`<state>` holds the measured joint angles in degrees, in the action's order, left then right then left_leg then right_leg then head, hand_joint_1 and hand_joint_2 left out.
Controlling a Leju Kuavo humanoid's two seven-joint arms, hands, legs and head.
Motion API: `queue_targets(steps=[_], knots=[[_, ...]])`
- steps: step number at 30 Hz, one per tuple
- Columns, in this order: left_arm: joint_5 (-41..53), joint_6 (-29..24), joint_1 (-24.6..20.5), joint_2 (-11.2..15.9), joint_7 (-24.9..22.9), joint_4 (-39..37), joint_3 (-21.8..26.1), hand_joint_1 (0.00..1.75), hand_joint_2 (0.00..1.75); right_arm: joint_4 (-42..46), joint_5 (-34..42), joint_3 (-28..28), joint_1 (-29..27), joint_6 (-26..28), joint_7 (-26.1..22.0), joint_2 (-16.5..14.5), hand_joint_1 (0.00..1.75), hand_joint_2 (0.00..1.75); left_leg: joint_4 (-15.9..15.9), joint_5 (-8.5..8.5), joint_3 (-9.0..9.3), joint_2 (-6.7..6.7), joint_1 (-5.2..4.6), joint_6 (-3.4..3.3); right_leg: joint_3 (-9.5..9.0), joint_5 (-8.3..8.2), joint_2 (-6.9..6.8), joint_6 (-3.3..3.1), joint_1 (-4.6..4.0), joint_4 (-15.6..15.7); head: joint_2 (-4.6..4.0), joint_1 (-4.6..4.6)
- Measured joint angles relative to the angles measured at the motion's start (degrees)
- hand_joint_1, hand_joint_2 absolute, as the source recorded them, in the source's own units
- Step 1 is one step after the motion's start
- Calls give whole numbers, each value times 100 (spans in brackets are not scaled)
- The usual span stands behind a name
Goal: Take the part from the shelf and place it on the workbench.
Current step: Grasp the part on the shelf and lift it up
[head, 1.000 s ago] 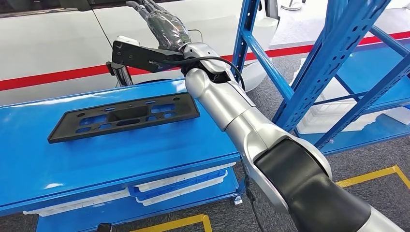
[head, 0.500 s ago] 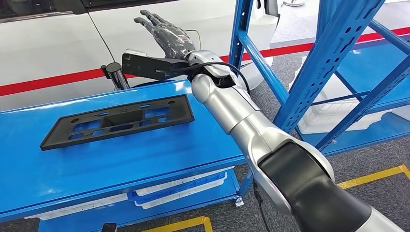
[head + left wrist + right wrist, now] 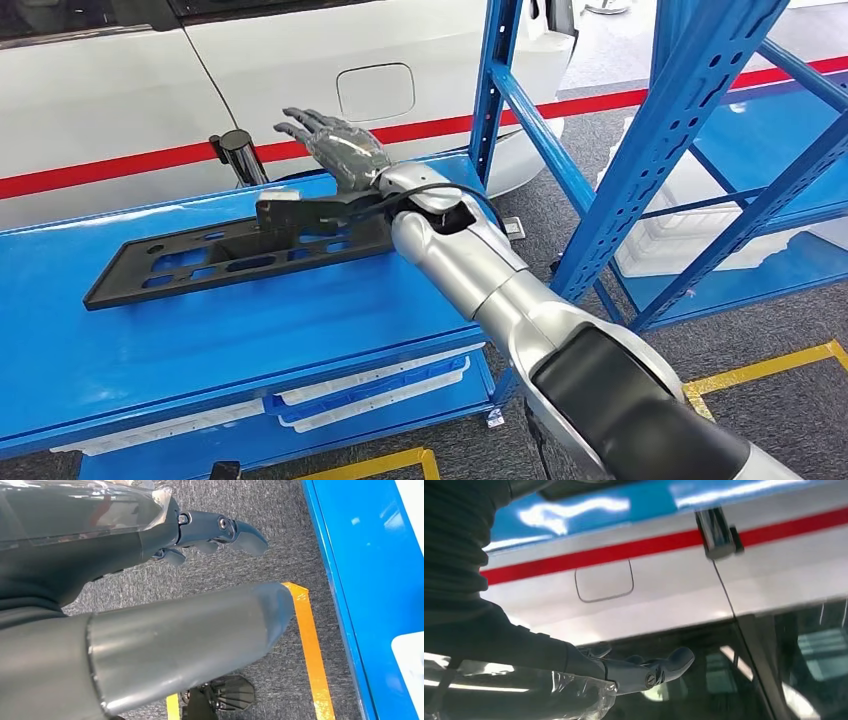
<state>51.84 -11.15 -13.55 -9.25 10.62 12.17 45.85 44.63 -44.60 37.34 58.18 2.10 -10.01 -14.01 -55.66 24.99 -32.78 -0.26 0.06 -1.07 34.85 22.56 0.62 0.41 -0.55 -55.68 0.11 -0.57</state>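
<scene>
One black part (image 3: 238, 251), a long flat plate with cut-outs, lay flat on the blue workbench (image 3: 200, 340), and we judged the placing step done, since it rested wholly on the top with nothing gripping it. We held our right hand (image 3: 335, 146) above the far end of the part, clear of it, fingers stretched out and spread with nothing between them, which we read as the posture of an open hand coming down towards the part. The plate sat lengthwise along the bench, well inside its edges, so we saw little risk of it sliding off. Our left hand (image 3: 150, 540) hung low beside the bench over grey carpet (image 3: 280, 545) and a strip of yellow floor tape (image 3: 310, 645); its dark fingers (image 3: 235, 530) were loosely apart and held nothing, which suited an arm with no share in this step. The head view gave us the whole layout: the part, the bench, the blue shelf uprights (image 3: 690, 110) to our right and the white car (image 3: 120, 90) with its red stripe behind. The right wrist view added what the head view could not, a close look along the hand at the car's fuel flap (image 3: 604, 580) and window glass, confirming the fingers (image 3: 664, 665) closed on nothing. The left wrist view showed the floor and the bench's blue side.
</scene>
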Motion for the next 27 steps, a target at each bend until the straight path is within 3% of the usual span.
queue_targets(steps=[13, 22, 27], knots=[[325, 18, -38, -93, -171, 0, -101, 0, 0, 5, -147, 991, -1034, 132, 300, 148, 0, 175, -2, 5, -6, 0, -22, -4, 3, 0, 1, 1, 18, 2, 0, 0], [326, -1, -39, -108, -175, 0, -100, 0, 0, -154, -203, 1231, -1107, 284, 319, 78, 0, 175, -1, 4, -6, 0, -21, -3, 5, 0, 0, 1, 17, 2, 0, 0], [385, -270, -38, -131, -177, 0, -101, 0, 0, -324, -529, 1296, -1108, 889, 454, -41, 0, 175, -2, 4, -6, 0, -21, -3, 5, 0, 0, 1, 17, 1, 0, 0]])
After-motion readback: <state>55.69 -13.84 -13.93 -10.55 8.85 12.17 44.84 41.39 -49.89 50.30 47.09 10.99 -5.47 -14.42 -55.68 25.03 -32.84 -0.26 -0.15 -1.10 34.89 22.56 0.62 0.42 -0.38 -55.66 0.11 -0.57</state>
